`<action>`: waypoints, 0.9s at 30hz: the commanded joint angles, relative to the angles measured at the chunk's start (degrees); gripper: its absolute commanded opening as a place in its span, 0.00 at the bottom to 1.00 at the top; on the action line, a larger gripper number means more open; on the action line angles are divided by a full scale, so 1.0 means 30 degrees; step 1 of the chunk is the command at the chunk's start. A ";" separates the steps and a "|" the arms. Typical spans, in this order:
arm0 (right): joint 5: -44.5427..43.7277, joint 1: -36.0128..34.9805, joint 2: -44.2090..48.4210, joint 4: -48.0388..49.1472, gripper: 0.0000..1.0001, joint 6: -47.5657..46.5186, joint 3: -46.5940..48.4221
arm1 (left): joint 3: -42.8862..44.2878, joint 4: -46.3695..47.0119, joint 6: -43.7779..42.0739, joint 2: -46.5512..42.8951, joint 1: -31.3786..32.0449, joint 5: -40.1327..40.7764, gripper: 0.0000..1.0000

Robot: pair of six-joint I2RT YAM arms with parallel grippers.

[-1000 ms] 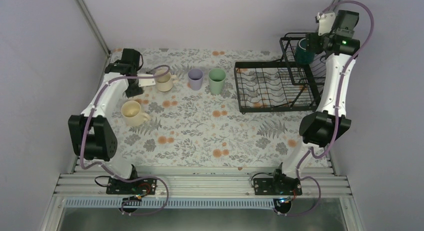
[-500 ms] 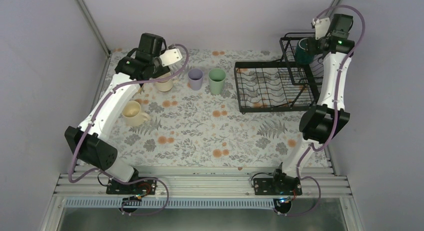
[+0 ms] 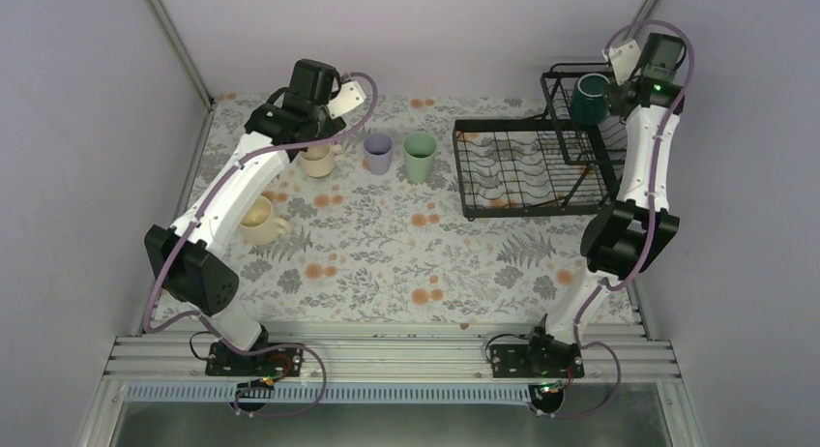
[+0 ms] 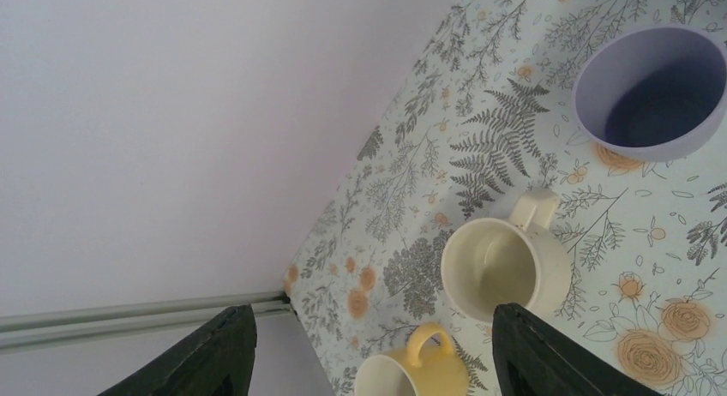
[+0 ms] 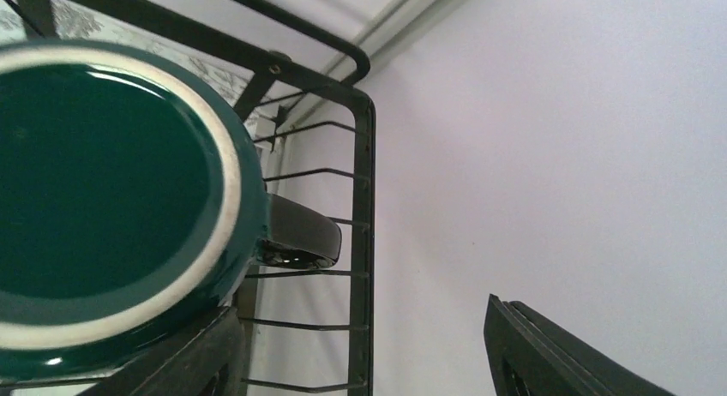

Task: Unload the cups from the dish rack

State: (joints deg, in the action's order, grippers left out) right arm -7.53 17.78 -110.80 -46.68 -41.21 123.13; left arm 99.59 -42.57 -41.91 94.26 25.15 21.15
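The dark green mug (image 3: pixel 588 97) stands in the raised basket of the black wire dish rack (image 3: pixel 527 207). My right gripper (image 3: pixel 613 77) is open just right of the mug. In the right wrist view the mug (image 5: pixel 103 199) fills the left, its handle (image 5: pixel 296 233) points at the rack wire (image 5: pixel 364 242), and the open gripper (image 5: pixel 369 362) straddles the wire, holding nothing. My left gripper (image 3: pixel 314 113) is open and raised above the cream mug (image 3: pixel 317 160). The left wrist view shows the cream mug (image 4: pixel 506 267), the yellow mug (image 4: pixel 411 370) and the lavender tumbler (image 4: pixel 651 92) below the open gripper (image 4: pixel 369 362).
The yellow mug (image 3: pixel 256 218) stands at the table's left. The lavender tumbler (image 3: pixel 378 154) and the mint-green tumbler (image 3: pixel 420 157) stand side by side left of the rack. Walls close in at the back, left and right.
My left gripper has opened a little wider, risen and swung right and back. My right gripper has shifted slightly down beside the green mug.
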 commanded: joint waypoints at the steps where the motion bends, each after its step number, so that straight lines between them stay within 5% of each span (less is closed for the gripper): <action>1: -0.1314 0.0426 0.0377 0.2100 0.71 -0.1264 -0.1376 | -0.0031 0.0154 0.0499 -0.0218 -0.0035 0.0810 0.68; 13: -0.2257 0.0489 -0.0499 0.7213 0.65 -0.1216 -0.3114 | 0.0120 0.0830 0.0511 -0.0180 -0.0505 0.0471 0.68; 20: 0.0831 0.0826 -0.2537 0.4004 0.64 0.0144 -0.0112 | -0.0701 0.0745 0.0517 -0.0429 -0.0504 0.0261 0.68; 27: 0.4375 0.1552 -0.1877 0.3963 0.64 0.1110 -0.0904 | -0.0754 0.0598 0.0445 -0.0478 -0.0531 0.0258 0.68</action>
State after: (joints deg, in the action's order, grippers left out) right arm -3.49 21.85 -117.40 -32.18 -40.99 120.92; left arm 97.51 -41.47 -41.32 94.13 23.79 22.17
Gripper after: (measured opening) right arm 0.641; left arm 0.681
